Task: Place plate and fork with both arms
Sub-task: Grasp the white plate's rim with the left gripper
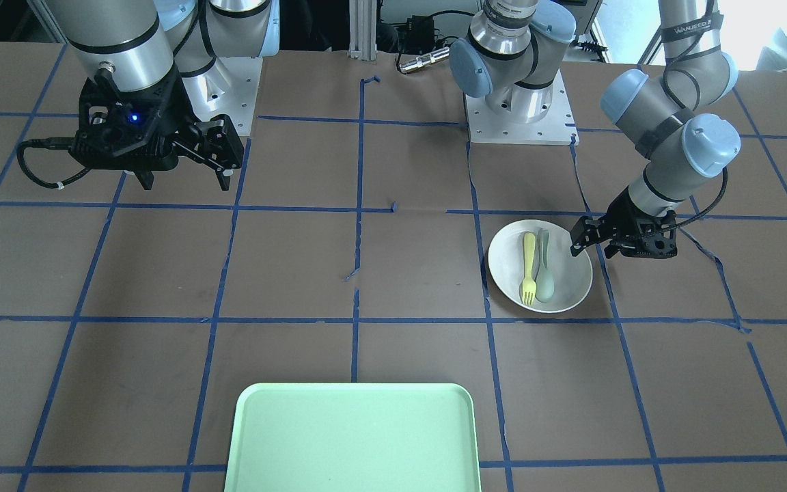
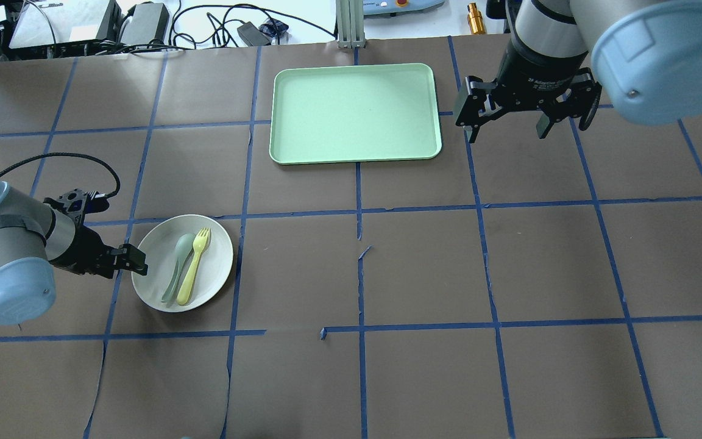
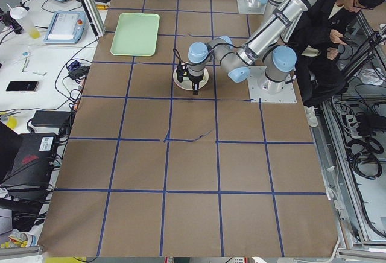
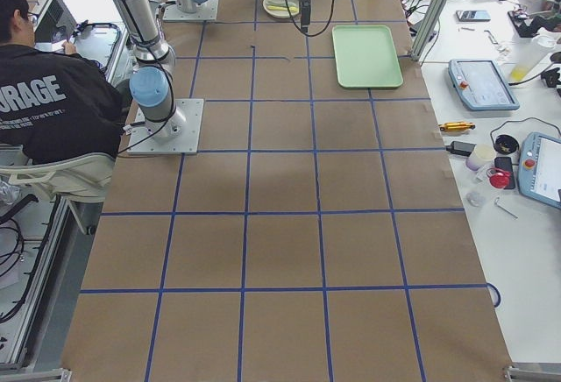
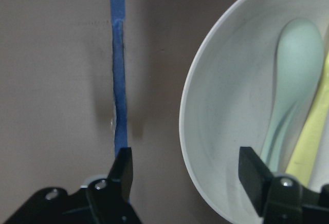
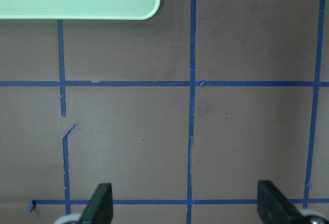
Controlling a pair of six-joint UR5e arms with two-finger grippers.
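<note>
The table (image 2: 424,262) is covered in brown and crossed by a grid of blue tape lines. The plate (image 2: 216,253) is seen in white, the fork (image 2: 194,265) in pale yellow, the spoon (image 2: 184,244) in grey-green and the tray (image 2: 354,110) in mint green. The left arm (image 2: 16,225) and the right arm (image 2: 546,30) are finished in silver-grey with light blue joint caps. The left gripper (image 1: 591,247) and the right gripper (image 2: 505,131) are coloured black.

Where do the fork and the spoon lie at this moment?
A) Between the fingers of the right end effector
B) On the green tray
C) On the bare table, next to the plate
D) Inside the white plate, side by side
D: in the overhead view the fork and the spoon lie next to each other inside the plate.
</note>
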